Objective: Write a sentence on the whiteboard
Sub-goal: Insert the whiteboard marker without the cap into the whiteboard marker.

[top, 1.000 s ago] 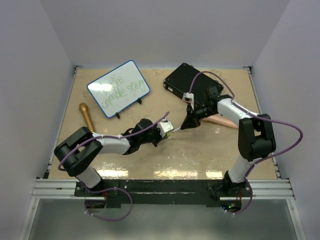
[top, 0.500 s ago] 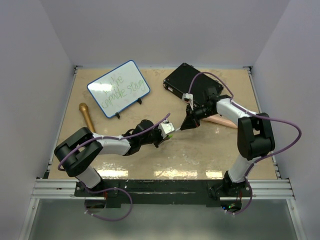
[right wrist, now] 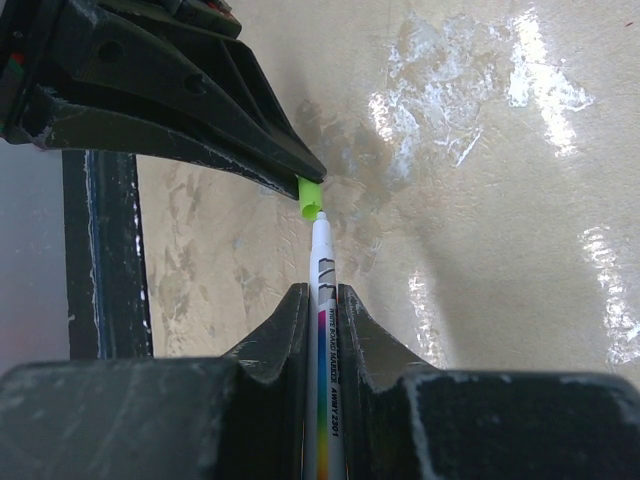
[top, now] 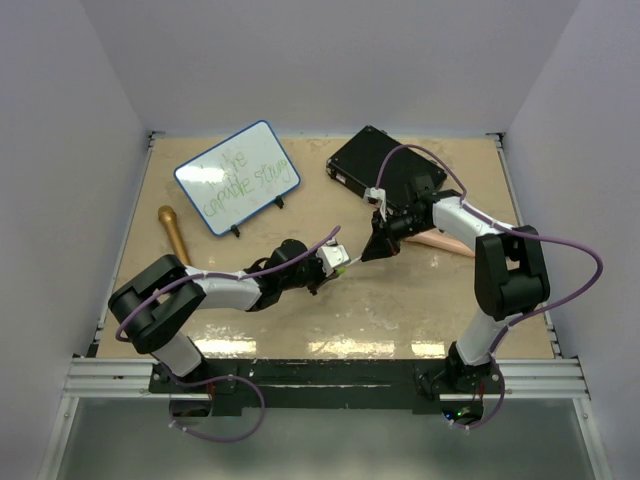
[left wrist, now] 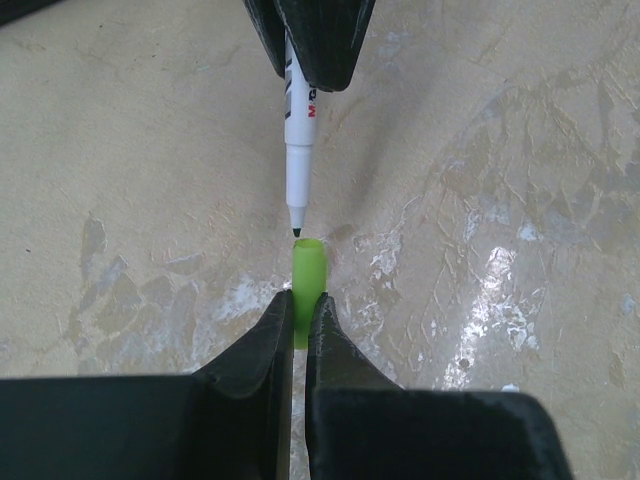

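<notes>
The whiteboard [top: 237, 177] stands propped at the back left with the sentence [top: 243, 186] in green marker on it. At mid-table the two grippers meet tip to tip. My left gripper [left wrist: 302, 300] [top: 342, 259] is shut on a green marker cap [left wrist: 308, 268]. My right gripper [right wrist: 322, 291] [top: 373, 250] is shut on a white whiteboard marker [right wrist: 323, 262]. The marker's bare tip [left wrist: 297, 228] sits right at the cap's open mouth [right wrist: 311, 197], in line with it. I cannot tell whether the tip touches the cap.
A black rectangular case [top: 385, 168] lies at the back right under the right arm's cable. A golden-brown handled object [top: 173, 232] lies left of the whiteboard's feet. A pinkish flat object [top: 447, 243] lies beneath the right forearm.
The left gripper with the cap has shifted very slightly toward the near side. The right arm is almost still.
</notes>
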